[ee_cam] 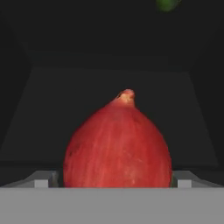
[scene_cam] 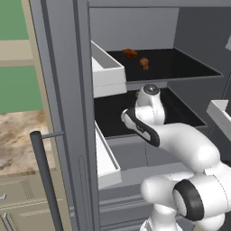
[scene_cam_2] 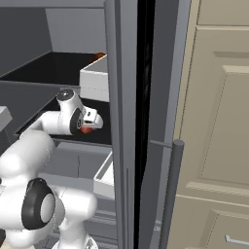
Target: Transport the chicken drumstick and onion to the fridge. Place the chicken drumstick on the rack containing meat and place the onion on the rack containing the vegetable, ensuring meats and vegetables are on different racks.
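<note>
The red onion (ee_cam: 117, 144) sits between my gripper's (ee_cam: 112, 181) two fingertips, which stand just outside its sides, open. In the right base view the onion (scene_cam_2: 86, 130) shows red under the hand, low over the lower black rack (scene_cam: 113, 118) of the fridge (scene_cam: 67, 90). The small green vegetable (ee_cam: 167, 4) lies farther back on that same rack. On the upper black rack (scene_cam: 180, 63) lie two brown-orange pieces: the chicken drumstick (scene_cam: 144, 62) nearer the front and another piece of meat (scene_cam: 130, 53) behind it.
White door bins (scene_cam: 108, 72) jut in at the left, level with both racks, and another bin (scene_cam: 221, 113) sits at the right. The open fridge door's handle (scene_cam_2: 170, 194) stands beside beige cabinets (scene_cam_2: 219, 121). A drawer front lies below the lower rack.
</note>
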Controlling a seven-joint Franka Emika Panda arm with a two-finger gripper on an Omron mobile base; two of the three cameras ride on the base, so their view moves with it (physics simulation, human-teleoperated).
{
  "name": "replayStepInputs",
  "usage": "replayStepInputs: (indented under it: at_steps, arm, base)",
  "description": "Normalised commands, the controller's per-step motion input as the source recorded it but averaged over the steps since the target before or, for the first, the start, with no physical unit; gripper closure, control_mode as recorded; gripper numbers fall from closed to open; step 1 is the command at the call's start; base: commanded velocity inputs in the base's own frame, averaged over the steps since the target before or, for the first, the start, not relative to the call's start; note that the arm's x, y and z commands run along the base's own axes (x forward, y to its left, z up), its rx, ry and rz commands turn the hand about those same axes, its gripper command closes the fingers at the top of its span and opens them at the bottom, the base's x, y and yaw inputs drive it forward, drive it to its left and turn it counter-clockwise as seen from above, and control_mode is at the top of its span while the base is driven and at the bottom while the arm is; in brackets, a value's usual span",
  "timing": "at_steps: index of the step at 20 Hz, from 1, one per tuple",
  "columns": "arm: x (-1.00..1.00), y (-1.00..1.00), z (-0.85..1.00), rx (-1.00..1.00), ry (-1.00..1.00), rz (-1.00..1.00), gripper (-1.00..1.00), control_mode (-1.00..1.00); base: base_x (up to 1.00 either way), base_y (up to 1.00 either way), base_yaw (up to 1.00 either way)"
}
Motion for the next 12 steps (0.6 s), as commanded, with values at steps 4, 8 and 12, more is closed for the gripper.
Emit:
replayStepInputs:
  at_steps: [4,8,12]
  arm:
    - [-0.27,0.0,0.03,0.0,-0.06,0.0,-1.0,-1.0]
    - [-0.19,0.0,0.02,0.0,-0.01,0.0,-1.0,-1.0]
    - [-0.88,0.0,0.26,0.0,-0.16,0.0,-1.0,-1.0]
  base:
    - [0.0,0.0,0.0]
    - [0.0,0.0,0.0]
    - [0.0,0.0,0.0]
